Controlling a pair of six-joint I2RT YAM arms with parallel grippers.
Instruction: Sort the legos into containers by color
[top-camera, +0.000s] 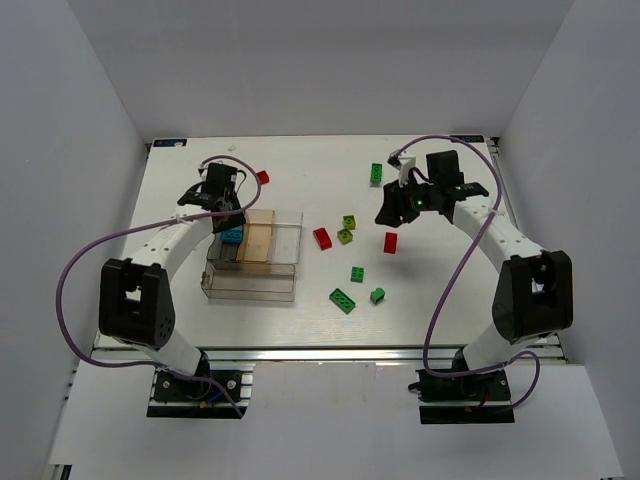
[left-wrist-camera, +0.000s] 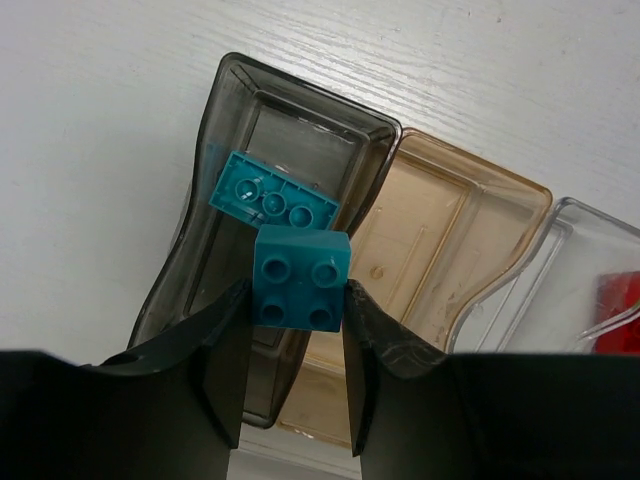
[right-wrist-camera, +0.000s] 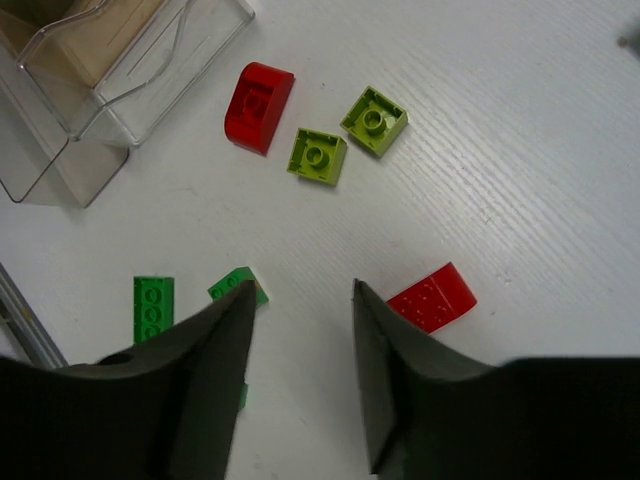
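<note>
Left gripper (left-wrist-camera: 297, 305) clamps a cyan 2x2 brick (left-wrist-camera: 300, 275) above the smoky grey bin (left-wrist-camera: 205, 150).
A 2nd cyan brick (left-wrist-camera: 272, 195) lies inside that bin, just beyond the jaws; the bin's long axis runs away from the fingers; the held brick hangs near the wall shared with the tan bin (left-wrist-camera: 450, 230), so a release likely has little margin on that side; the right gripper (right-wrist-camera: 300, 300), jaws apart and empty, hovers over the white table (right-wrist-camera: 540, 150) beside a red brick (right-wrist-camera: 432, 297), well apart from the bins.
</note>
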